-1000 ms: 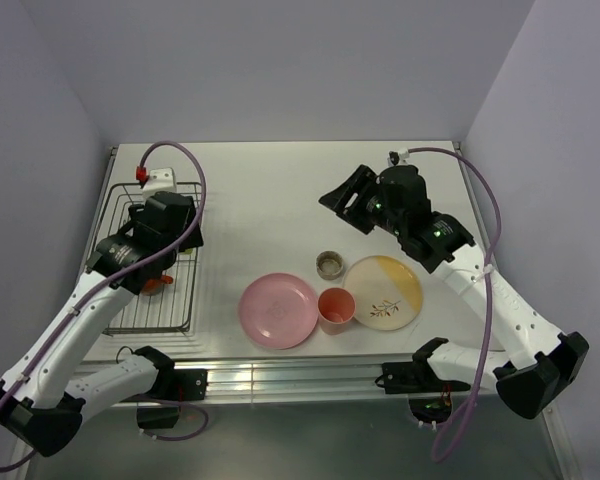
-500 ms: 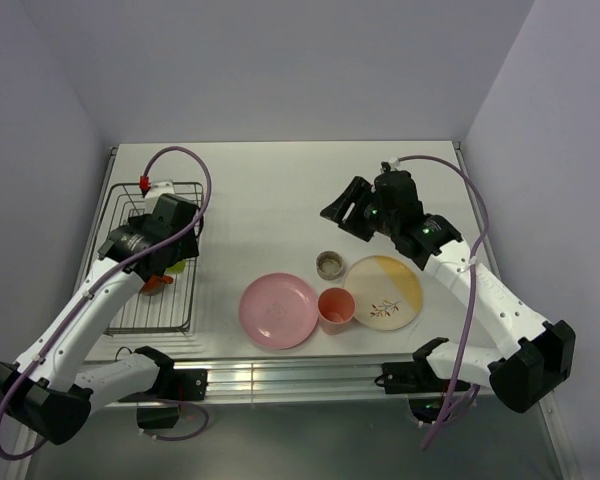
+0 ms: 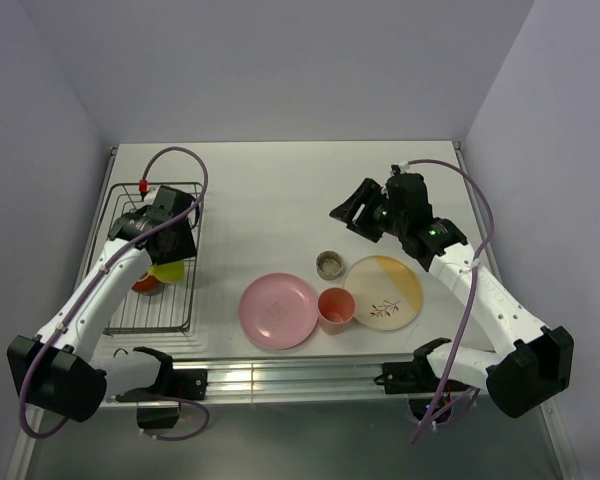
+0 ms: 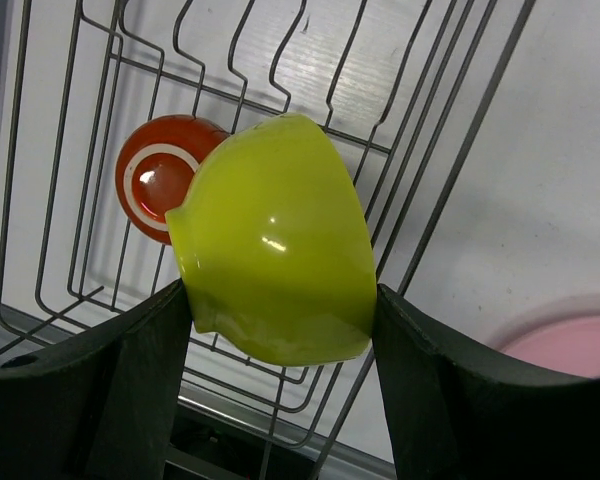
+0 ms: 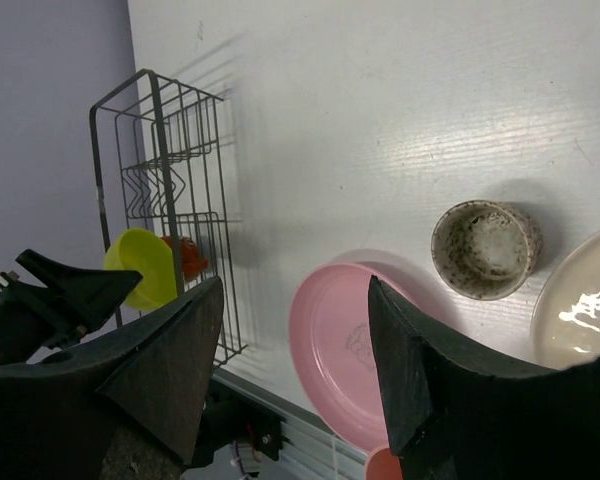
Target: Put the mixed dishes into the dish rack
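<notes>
The left pincer [image 4: 280, 310], spread wide around the lime-green bowl [image 4: 275, 240], has swung it over the dark wire dish rack [image 3: 192, 300], beside the dark red-orange mug [image 4: 155, 185] already inside. That makes 2 pieces nearly loaded. The right pincer [image 5: 295, 300] hangs open and empty above the white counter [image 3: 270, 190], near the small grey-tan cup [image 5: 485, 248].

A robotics lab cell is suggested: a white table [image 3: 280, 190] is boxed in by bare lavender walls [image 3: 280, 70], with an aluminium rail [image 3: 290, 377] fixed along the near edge.

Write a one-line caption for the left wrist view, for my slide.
Left jaws grip the lime-green bowl above the dish rack, where the dark red-orange mug lies.
</notes>
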`<state>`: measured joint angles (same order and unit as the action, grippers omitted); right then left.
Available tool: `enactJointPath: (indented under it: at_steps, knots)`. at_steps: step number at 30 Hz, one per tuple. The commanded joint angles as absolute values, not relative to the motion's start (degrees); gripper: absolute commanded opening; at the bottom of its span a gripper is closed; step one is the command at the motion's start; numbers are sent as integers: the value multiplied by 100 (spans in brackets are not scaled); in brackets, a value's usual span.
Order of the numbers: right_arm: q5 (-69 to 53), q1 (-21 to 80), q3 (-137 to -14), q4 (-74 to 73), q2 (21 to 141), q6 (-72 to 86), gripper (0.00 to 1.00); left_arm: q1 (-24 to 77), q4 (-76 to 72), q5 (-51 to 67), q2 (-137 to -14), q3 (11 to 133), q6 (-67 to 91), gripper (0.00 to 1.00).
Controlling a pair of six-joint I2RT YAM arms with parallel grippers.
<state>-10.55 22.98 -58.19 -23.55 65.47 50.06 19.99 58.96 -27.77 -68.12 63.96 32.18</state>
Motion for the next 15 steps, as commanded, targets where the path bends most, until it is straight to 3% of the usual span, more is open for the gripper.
enactJointPath:
  at_steps: [1,15]
  knots:
    - [-1274,2154,-5748,-2057,6407,4887,67,1846,5713,-2523,-6925,6346,3182,0]
    - [-1635,2004,-5687,-1872,6565,4737,67,1222,6187,-3048,-7225,6302,3726,0]
